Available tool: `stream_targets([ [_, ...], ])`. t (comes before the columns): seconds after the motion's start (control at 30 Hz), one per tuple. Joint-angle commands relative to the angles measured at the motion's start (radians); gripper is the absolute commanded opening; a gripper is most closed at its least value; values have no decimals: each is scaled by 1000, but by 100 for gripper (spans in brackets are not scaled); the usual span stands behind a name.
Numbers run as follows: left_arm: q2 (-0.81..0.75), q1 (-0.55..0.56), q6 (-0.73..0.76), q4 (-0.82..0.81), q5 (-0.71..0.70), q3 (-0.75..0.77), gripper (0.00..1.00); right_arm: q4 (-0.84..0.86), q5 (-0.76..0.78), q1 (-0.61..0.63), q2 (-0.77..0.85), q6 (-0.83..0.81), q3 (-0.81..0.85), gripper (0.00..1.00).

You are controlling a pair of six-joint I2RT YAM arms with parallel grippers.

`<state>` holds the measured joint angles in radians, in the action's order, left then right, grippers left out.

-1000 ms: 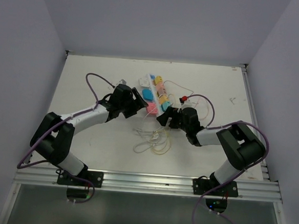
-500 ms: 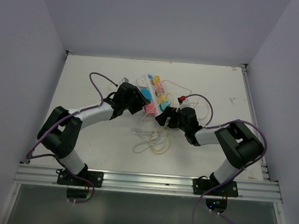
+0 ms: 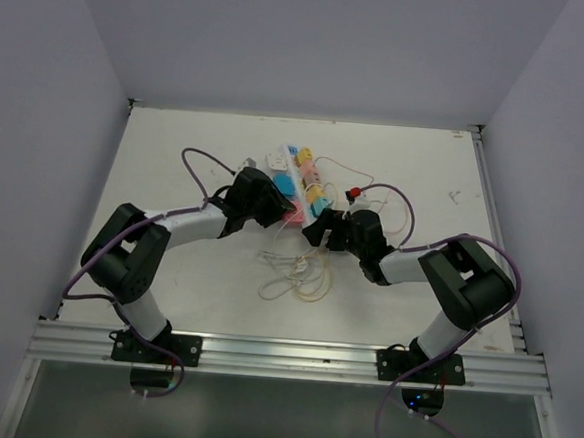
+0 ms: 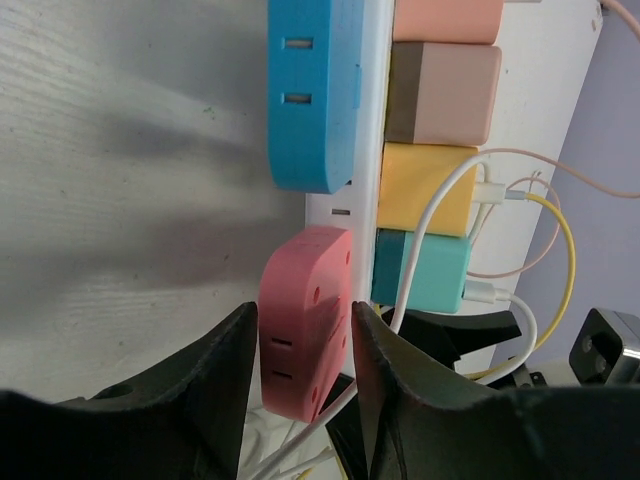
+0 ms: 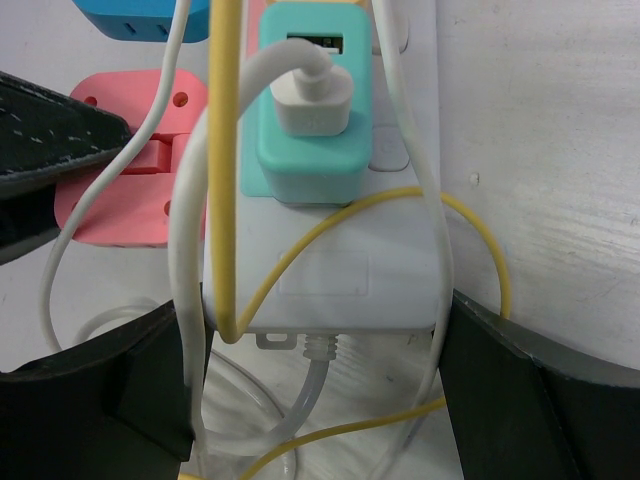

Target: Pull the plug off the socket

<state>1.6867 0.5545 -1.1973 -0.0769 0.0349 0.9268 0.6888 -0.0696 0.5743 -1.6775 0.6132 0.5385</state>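
The socket (image 3: 305,183) is a long white strip lying mid-table with coloured plugs along both sides. A pink plug (image 4: 305,315) sits in the strip's near-left outlet, also visible as the pink plug (image 5: 110,200) in the right wrist view. My left gripper (image 4: 302,335) is closing on it, one finger at each flat side. My right gripper (image 5: 315,330) clamps the near end of the socket (image 5: 330,280), with a white cable and a yellow cable (image 5: 222,150) caught inside the fingers. From above, the left gripper (image 3: 273,204) and right gripper (image 3: 317,227) meet at the strip's near end.
A blue plug (image 4: 315,90) sits just beyond the pink one. Teal (image 4: 420,270), yellow (image 4: 425,190) and beige (image 4: 445,90) chargers line the other side. Loose white and yellow cables (image 3: 298,275) coil in front of the strip. Walls enclose the table on three sides.
My left arm has reached right to the strip and its jaws have narrowed around the pink plug. The right gripper has stayed clamped on the strip's end.
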Motion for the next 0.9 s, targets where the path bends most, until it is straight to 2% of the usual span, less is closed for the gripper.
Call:
stream_targets([
  [0.0, 7, 8, -30, -109, 22, -32, 46, -136, -19, 15, -50, 11, -12, 0],
  [0.13, 18, 10, -31, -165, 59, -66, 43, -129, -24, 15, -56, 17, -11, 0],
  [0.2, 18, 10, -30, -204, 68, -78, 37, -126, -25, 15, -57, 20, -12, 0],
  [0.27, 8, 10, -19, -221, 72, -89, 22, -129, -24, 15, -54, 17, -12, 0],
  [0.33, 1, 10, -15, -228, 69, -92, 13, -133, -15, 16, -53, 17, -14, 0],
  [0.47, -22, 10, -12, -230, 66, -98, 1, -146, 1, 16, -56, 20, -14, 0],
  [0.87, -77, -4, -58, -236, 68, -151, 0, -169, 51, 16, -57, 45, -23, 0],
])
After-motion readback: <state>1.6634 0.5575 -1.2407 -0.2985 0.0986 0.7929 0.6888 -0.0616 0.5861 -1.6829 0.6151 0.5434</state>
